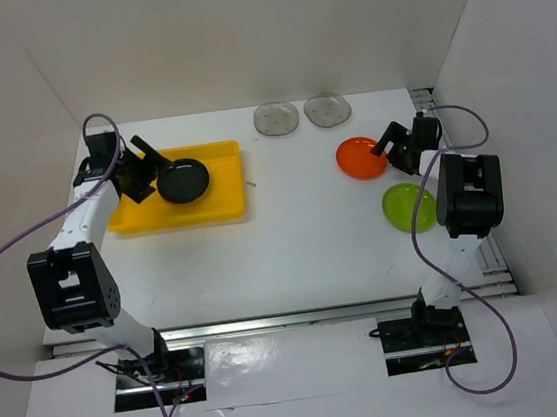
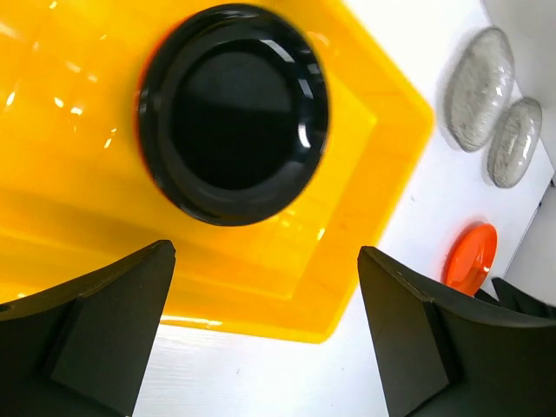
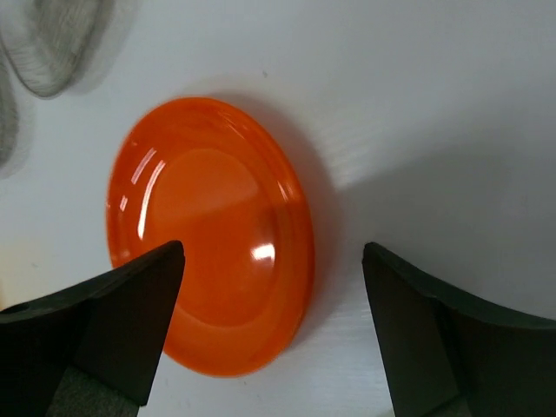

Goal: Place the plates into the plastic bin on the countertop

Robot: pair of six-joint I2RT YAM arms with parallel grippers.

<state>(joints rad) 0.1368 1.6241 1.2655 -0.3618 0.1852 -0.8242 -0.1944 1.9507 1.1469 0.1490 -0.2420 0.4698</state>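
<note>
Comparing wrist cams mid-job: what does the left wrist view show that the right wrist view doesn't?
Only the left wrist view: the black plate lying in the yellow plastic bin, seen past the open left end effector. Only the right wrist view: the open right end effector framing the orange plate up close. Both: the orange plate, the clear plates and the white countertop.

Three views of one white countertop point(image 1: 293, 247).
Top external: high behind the arm bases point(image 1: 156, 368), looking down over the whole surface. Left wrist: close above the yellow bin point(image 2: 365, 156) by the far-left corner, facing rightward. Right wrist: very close over the orange plate point(image 3: 217, 261) near the right edge. Shared by all three: orange plate, clear plates point(image 1: 275, 118).
</note>
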